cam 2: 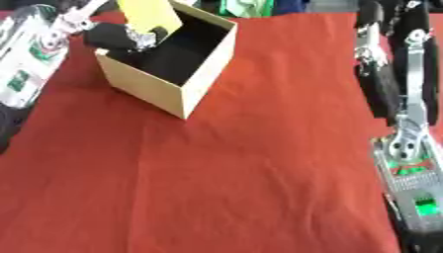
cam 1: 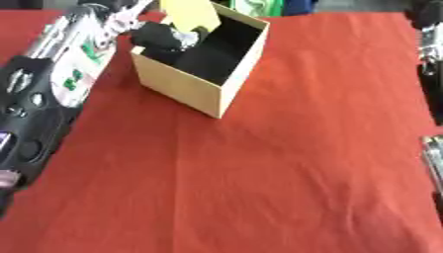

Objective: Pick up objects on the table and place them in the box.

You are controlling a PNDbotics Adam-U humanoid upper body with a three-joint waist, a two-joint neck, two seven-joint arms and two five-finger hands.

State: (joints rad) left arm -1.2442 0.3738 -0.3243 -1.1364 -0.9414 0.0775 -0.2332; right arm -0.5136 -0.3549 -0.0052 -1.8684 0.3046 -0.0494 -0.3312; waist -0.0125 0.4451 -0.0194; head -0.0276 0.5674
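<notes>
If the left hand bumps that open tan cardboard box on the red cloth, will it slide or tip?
The open tan cardboard box looks thin-walled, probably light, so likely to slide on the red cloth. The left hand is over its rim; an upward catch might tip it.

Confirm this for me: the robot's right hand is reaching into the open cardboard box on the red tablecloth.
Not quite: it is the left hand that reaches into the open cardboard box, coming in from the left side, as the left eye view shows. The right arm stays at the right edge, away from the box. The tablecloth is red, as you said.
</notes>
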